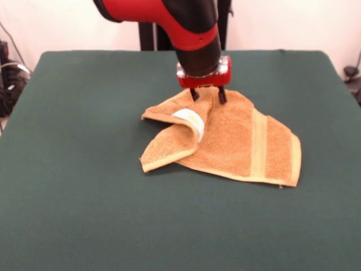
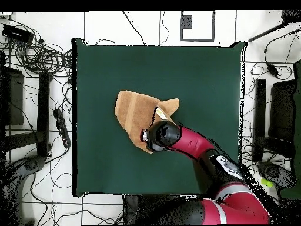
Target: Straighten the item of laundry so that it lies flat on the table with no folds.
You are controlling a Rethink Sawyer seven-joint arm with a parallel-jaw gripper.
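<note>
Looking across the table [image 1: 67,214] first, I've got a wide spread of dark green cloth, far larger than what I'm working on, so room to spread out is no worry. Next down in size, the arm [image 1: 186,25] drops in from above, red and black, and ends right over the far edge of the towel [image 1: 237,147], which sits a little off the middle of the table, golden-orange terry. Its right part in the front view lies flat with a paler woven band [image 1: 259,144] running across it; the left part is flipped over on itself, a corner doubled back so the white label [image 1: 190,119] shows on top of the fold. Overhead, the same towel [image 2: 132,112] reads as a lopsided shape with one flap sticking out, half hidden under the wrist. Now the gripper [image 1: 208,95]: two dark fingers [image 1: 222,95] set a small way apart, tips down at the cloth's raised far edge, apparently straddling a ridge of it, though I can't swear they're pinching. My read on handling: this is soft, light, limp stuff that will drape and drag rather than slide stiffly, and the terry should cling a bit to the green cover. I'd judge the best hold is the loose folded-over corner near the label, lifted and drawn outward so the flap unrolls.
</note>
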